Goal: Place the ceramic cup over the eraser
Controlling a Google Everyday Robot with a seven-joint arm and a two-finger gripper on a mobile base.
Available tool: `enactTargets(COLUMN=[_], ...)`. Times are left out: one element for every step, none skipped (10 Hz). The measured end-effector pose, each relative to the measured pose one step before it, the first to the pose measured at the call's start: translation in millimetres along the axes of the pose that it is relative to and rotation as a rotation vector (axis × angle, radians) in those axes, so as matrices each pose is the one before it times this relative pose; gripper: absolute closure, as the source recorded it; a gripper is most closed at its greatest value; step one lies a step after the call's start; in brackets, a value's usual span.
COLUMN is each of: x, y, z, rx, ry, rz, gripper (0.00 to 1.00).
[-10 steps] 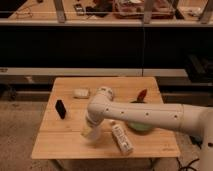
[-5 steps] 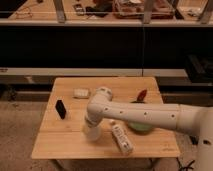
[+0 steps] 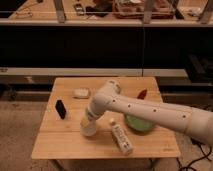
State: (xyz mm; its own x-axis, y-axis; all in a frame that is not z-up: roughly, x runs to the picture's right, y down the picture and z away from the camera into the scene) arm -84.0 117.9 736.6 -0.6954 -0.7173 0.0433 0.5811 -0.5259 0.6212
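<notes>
The ceramic cup (image 3: 89, 131) is a small white cup at the tip of my gripper (image 3: 88, 125), low over the wooden table (image 3: 65, 142), left of its middle. My gripper reaches down from the right and is shut on the cup. The eraser (image 3: 60, 108) is a small black upright block near the table's left edge, a short way up and left of the cup and apart from it.
A pale off-white lump (image 3: 81, 93) lies at the back left. A white tube-like bottle (image 3: 121, 139) lies right of the cup near the front. A green bowl (image 3: 139, 122) sits under my arm at the right. A dark red object (image 3: 142, 94) is at the back right.
My gripper with the cup has risen a little over the table. The eraser and the other objects have not moved.
</notes>
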Motion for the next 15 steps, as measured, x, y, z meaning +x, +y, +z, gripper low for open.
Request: enactTargets(x=[13.40,14.17,19.38,27.77,17.63,11.96,16.44,12.68,8.27,12.06,4.99,4.33,2.59,2.00,0.41], y=[8.03,7.27,5.59,0.80,0.12,1.35,5.73,2.34,-0.96,-4.94,-4.26,-4.48,-3.17,-3.42,-3.17], z=[-11.74,-9.46,-7.46,-5.50,-3.06,-0.18,0.80,2.53,2.56,4.49,3.56,2.46,2.28,4.64,5.29], rx=[-0.00681,-0.00813,-0.00920,-0.00123,-0.00140,-0.00148,-0.00238,0.01640,0.02098,0.04491,0.02874,0.02665,0.02048,0.01825,0.00930], ry=[0.03107,0.02658,0.02688,0.03255,0.02106,0.01704,0.02930,0.02639,0.01774,0.02527,0.00895,0.00662,0.00071,-0.00777,-0.01083], rz=[0.00470,0.00095,-0.00558,-0.01475,-0.00802,-0.00050,0.01133,0.02177,0.01095,0.00992,0.00086,-0.00207,-0.00685,-0.01408,-0.01049], gripper=[1.00,1.00,1.00,1.00,1.00,1.00,1.00,1.00,1.00,1.00,1.00,1.00,1.00,1.00,1.00])
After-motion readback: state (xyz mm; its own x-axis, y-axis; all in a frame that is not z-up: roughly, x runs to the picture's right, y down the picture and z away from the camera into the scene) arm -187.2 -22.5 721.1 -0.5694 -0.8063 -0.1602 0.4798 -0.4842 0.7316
